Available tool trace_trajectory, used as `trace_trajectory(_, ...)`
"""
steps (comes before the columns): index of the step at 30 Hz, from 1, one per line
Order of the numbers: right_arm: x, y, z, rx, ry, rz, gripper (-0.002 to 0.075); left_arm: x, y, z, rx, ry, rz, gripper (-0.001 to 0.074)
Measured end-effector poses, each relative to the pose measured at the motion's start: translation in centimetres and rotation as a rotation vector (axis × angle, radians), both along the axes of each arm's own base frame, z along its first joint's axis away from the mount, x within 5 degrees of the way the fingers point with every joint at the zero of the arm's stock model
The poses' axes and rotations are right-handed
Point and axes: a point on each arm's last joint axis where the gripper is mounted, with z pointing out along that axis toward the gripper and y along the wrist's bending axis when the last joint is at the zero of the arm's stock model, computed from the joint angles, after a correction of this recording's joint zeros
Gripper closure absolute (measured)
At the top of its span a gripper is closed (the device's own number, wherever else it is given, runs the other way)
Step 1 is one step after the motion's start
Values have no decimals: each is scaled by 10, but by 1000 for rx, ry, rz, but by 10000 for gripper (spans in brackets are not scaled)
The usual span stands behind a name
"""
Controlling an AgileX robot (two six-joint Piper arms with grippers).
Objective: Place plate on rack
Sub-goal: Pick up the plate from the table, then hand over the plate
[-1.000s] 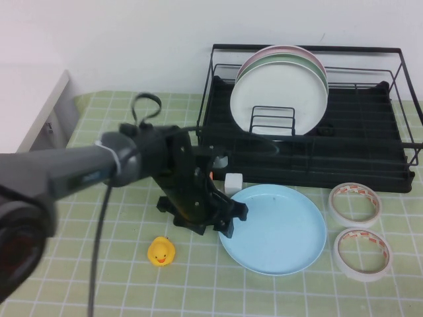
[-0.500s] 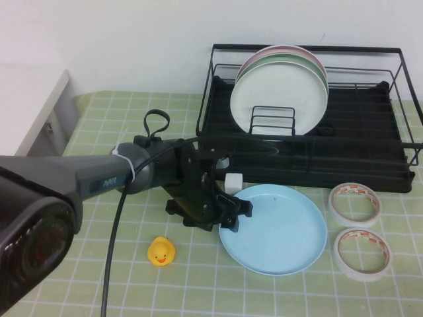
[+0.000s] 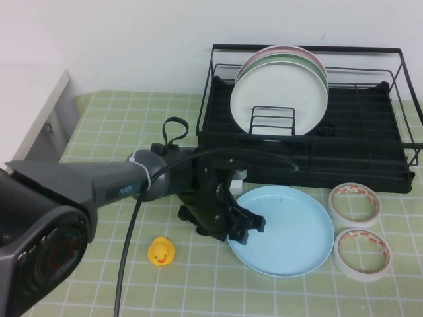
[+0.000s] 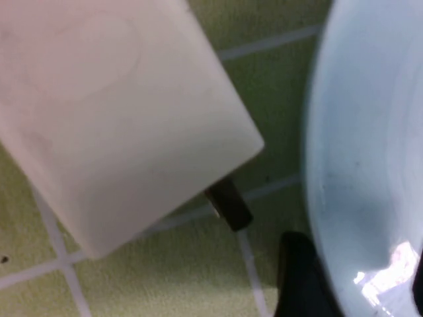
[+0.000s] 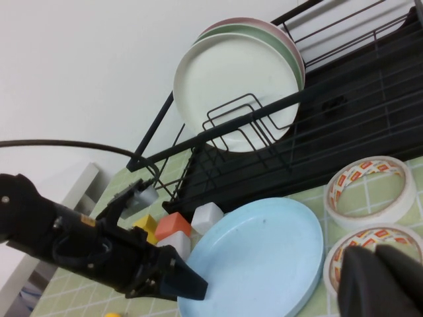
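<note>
The light-blue plate [image 3: 287, 231] lies flat on the green checked table in front of the black wire rack [image 3: 370, 155]. My left gripper [image 3: 248, 226] is low at the plate's left rim. In the left wrist view its dark fingers [image 4: 301, 281] stand apart on either side of the plate's rim [image 4: 350, 165], open. My right gripper [image 5: 383, 284] is out of the high view. In the right wrist view its fingers are together and empty, in front of the tape rolls to the right of the plate [image 5: 264, 257].
White, green and pink plates [image 3: 279, 99] stand in the rack's dividers. Two tape rolls [image 3: 355, 203] [image 3: 361, 253] lie right of the plate. A yellow duck [image 3: 160, 251] sits left front. A white block [image 4: 119, 112] and an orange block [image 5: 173, 226] lie by the left gripper.
My left arm has reached further right and forward, bringing its gripper onto the plate's left rim. The plate has shifted slightly right.
</note>
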Motion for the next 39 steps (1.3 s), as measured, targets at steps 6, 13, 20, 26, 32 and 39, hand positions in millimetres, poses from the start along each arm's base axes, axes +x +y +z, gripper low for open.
trace_trajectory(6, 0, 0, 0, -4, -1, 1, 715, 1, 1, -3, 16, -2, 3, 630)
trace_trajectory(13, 0, 0, 0, -4, -1, 1, 715, -1, -1, -2, -40, 68, 52, 725)
trace_trajectory(20, 0, -1, 1, -3, -7, -8, 715, 10, 12, 7, -264, 197, 85, 731)
trace_trajectory(26, 0, -1, 1, 6, -8, -8, 715, 26, 37, 17, -402, 210, 66, 731)
trace_trajectory(32, -1, 2, 1, 47, 4, 19, 715, 26, 47, 49, -451, 138, -39, 731)
trace_trajectory(39, 4, 6, 35, 34, 19, 65, 649, 10, 51, 120, -507, -32, -176, 731)
